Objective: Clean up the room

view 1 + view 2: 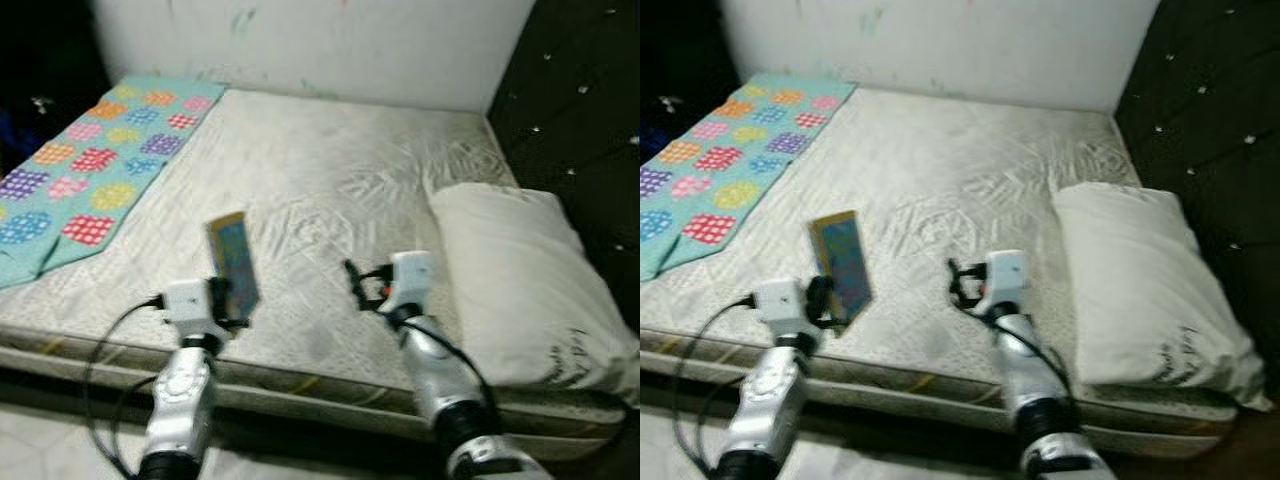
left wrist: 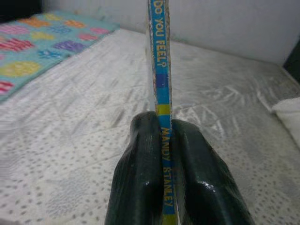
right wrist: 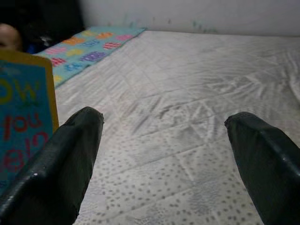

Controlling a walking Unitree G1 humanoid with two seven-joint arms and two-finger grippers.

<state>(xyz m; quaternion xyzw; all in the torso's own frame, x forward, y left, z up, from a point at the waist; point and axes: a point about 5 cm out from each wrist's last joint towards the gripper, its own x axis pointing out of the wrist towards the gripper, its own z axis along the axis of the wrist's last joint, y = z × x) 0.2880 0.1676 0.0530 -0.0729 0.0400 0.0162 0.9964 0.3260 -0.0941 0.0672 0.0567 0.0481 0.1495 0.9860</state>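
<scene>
A thin blue picture book (image 1: pixel 233 262) with a yellow edge is held upright above the near part of the bed. My left gripper (image 1: pixel 236 305) is shut on its lower edge; in the left wrist view both black fingers (image 2: pixel 140 173) clamp the book's spine (image 2: pixel 160 70), which reads "DO YOU FEEL?". My right gripper (image 1: pixel 354 282) hangs open over the mattress a little to the right of the book, nothing between its fingers (image 3: pixel 65 154). The book's cover (image 3: pixel 23 117) shows beside it in the right wrist view.
The bare white mattress (image 1: pixel 330 180) spreads ahead. A white pillow (image 1: pixel 520 280) lies at its right side by a dark tufted headboard (image 1: pixel 570 90). A turquoise blanket (image 1: pixel 90 160) with coloured patches lies along the left. A white wall (image 1: pixel 330 40) stands behind.
</scene>
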